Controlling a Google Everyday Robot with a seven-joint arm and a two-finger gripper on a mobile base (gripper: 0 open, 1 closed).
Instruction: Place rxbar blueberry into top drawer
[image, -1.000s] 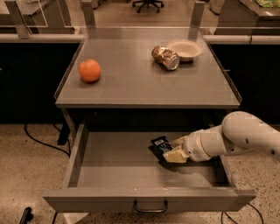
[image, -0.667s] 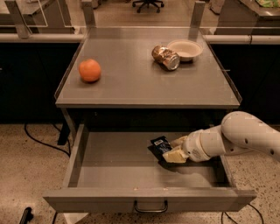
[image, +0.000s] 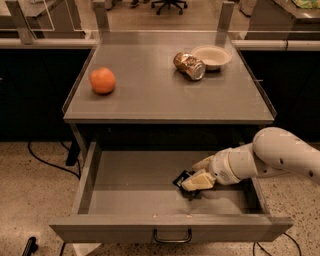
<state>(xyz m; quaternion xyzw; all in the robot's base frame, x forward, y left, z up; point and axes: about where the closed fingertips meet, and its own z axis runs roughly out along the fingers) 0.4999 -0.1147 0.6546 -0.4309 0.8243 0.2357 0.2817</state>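
Note:
The top drawer (image: 170, 231) is pulled open below the grey table, with its dark handle (image: 172, 236) at the centre of the front panel. My gripper (image: 194, 175) reaches in from the right and sits low over the drawer floor, right of centre. It is letting go of the rxbar blueberry (image: 181, 179), a small dark bar. The bar's left end sticks out from between the pale fingers (image: 198, 181), at or just above the drawer floor.
On the table top (image: 165, 95) lie an orange (image: 102, 80) at the left, and a shiny brown-gold can (image: 189, 66) on its side beside a white bowl (image: 211, 56) at the back right. A dark cable (image: 47, 165) runs on the floor at the left.

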